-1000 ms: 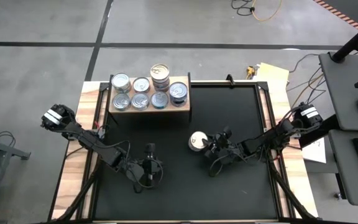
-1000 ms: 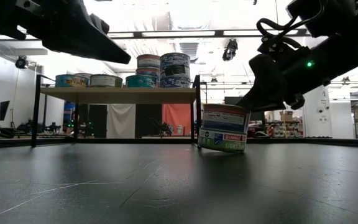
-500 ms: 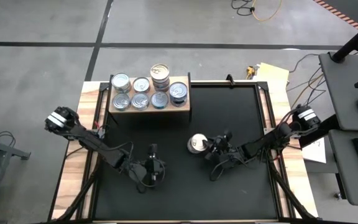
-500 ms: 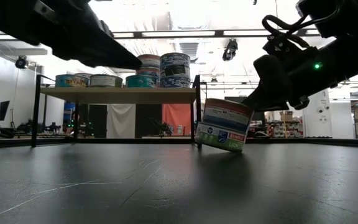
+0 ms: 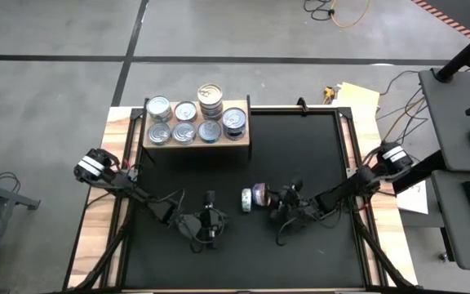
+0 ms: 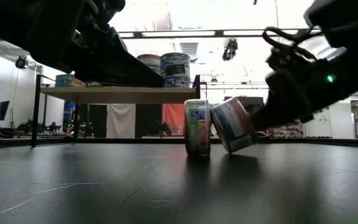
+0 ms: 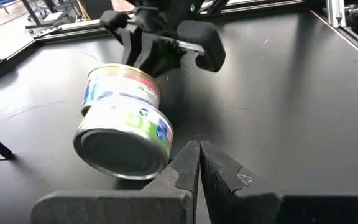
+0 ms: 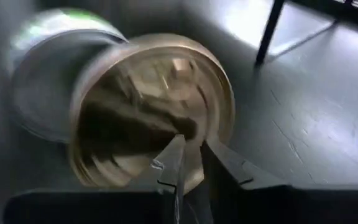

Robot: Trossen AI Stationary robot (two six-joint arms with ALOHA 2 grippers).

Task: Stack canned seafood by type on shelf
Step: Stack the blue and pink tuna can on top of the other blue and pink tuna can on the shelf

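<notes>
Two cans have tipped over near the middle of the black surface (image 5: 300, 155). One can (image 5: 246, 199) stands on its edge. The other can (image 5: 261, 194) leans just beside it, next to the right gripper (image 5: 277, 198). The right gripper's fingers are almost closed, with only a thin gap, and they hold nothing. In the right wrist view the gold top (image 8: 151, 109) of a can is right in front of the fingertips.

The shelf (image 5: 196, 140) stands at the far edge of the surface. More cans (image 5: 196, 121) sit on it, and one pile (image 5: 210, 97) is taller than the rest.

The left gripper (image 5: 211, 229) is shut and empty, near the front of the surface.

The low view shows a bright room with a red cloth (image 6: 178, 118) behind the shelf. The high view shows a grey floor and a yellow cable (image 5: 345, 14).
</notes>
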